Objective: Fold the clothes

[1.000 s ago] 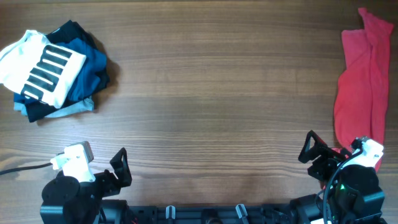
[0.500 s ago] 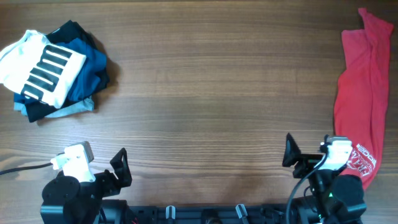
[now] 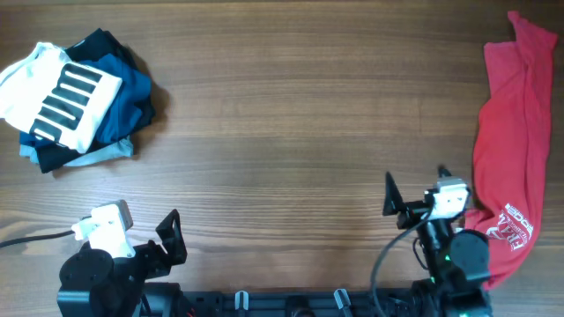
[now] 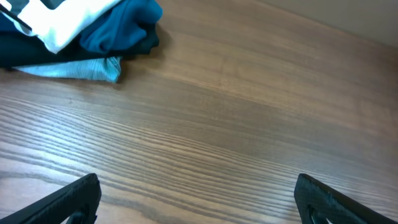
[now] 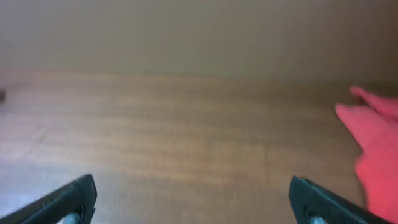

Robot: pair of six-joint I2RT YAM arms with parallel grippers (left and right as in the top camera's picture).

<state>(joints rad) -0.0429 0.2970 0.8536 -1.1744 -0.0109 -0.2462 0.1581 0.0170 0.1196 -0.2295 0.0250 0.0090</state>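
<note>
**Left wrist view.** The left gripper (image 4: 196, 193) is fully open and holds nothing; only bare table (image 4: 236, 112) lies between its fingertips. The pile (image 4: 93, 37) sits at upper left, well apart from the gripper. It is made up of a white shirt (image 4: 68, 22) on top, with blue, black and pale-blue cloth under it. The pile looks folded already and needs no attention.

**Right wrist view.** The picture is blurred. The right gripper (image 5: 193, 190) is spread wide and is empty. The red shirt (image 5: 373, 143) shows at the right margin, outside the span of the jaws and not touched by either finger.

**Overhead view.** The pile lies at the far left. The red shirt runs in a long crumpled strip down the right edge of the table, with its lettering (image 3: 513, 227) at the near end. The right gripper stands just left of that near end and faces away from the base. The left gripper is parked near the base, on the left.

**Assessment.** The right gripper is drawing back from the red shirt, open and empty.

**Recommendations.**
- Turn the right gripper towards the cloth, since the shirt is not yet between the jaws.
- Take hold at a plain edge near the lettered end, not at a bunched ridge.
- Drag the shirt to the open middle of the table and lay it flat before making any fold.
- Bring the left gripper in to pin or tension the opposite side. A single grip is likely to rope the cloth.
</note>
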